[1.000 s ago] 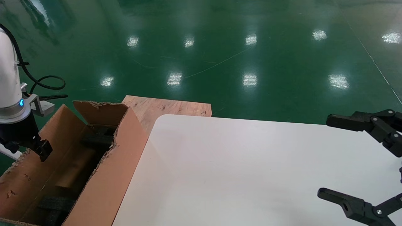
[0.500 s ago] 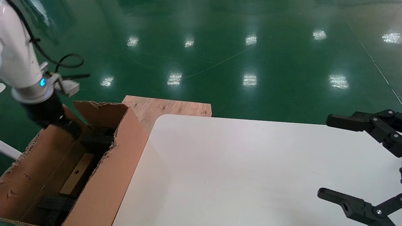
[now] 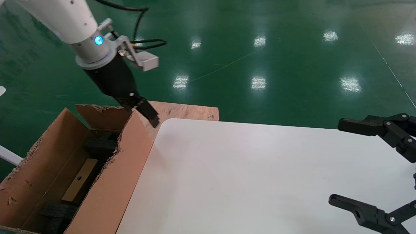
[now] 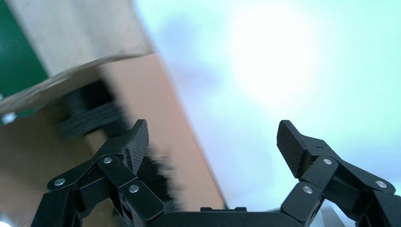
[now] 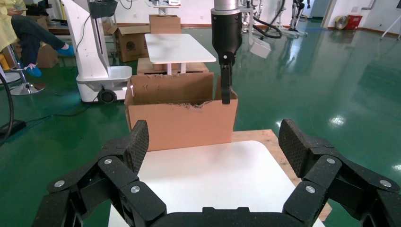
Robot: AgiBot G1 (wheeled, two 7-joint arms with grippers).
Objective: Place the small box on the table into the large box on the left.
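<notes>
The small box (image 3: 79,179) lies inside the large box (image 3: 107,188), on its floor between the black foam pads (image 3: 100,144), well below and behind the left gripper (image 3: 148,113). That gripper's fingers (image 4: 134,142) are spread and empty, above the carton's near wall at the desk (image 3: 247,175) corner. A low sideways sweep could catch the ragged flap and drag the carton. The right gripper (image 3: 357,162) is parked, released, over the desk's right side.

Right end effector (image 5: 213,146) spread wide over table (image 5: 213,175); large box (image 5: 182,116) beyond, left end effector (image 5: 226,92) above its rim.
</notes>
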